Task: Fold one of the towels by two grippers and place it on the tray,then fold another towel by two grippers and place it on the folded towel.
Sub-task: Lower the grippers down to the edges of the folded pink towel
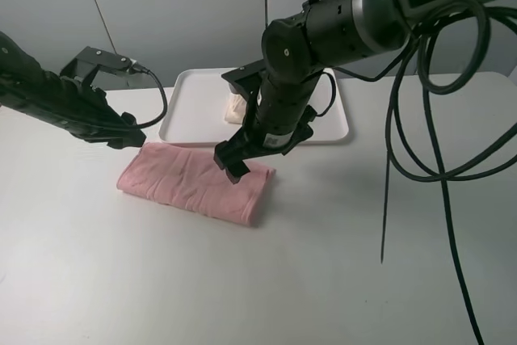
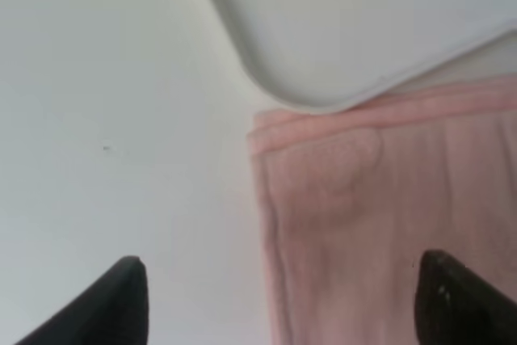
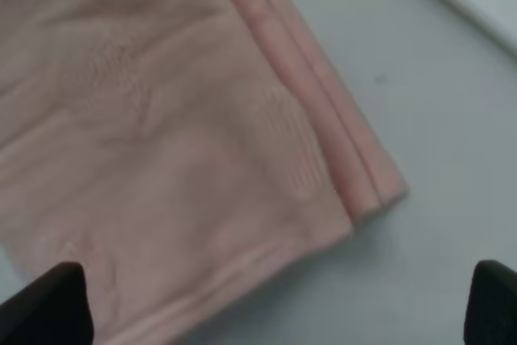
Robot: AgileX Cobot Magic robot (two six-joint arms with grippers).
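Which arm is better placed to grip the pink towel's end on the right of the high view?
Right, probably. The right gripper hangs open over that end of the pink towel; the left gripper sits at the opposite end, near the tray.

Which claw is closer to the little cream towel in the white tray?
Right. The right gripper hangs over the pink towel's end, just in front of the tray edge nearest the cream towel. The left gripper sits beyond the tray's front left corner, farther off.
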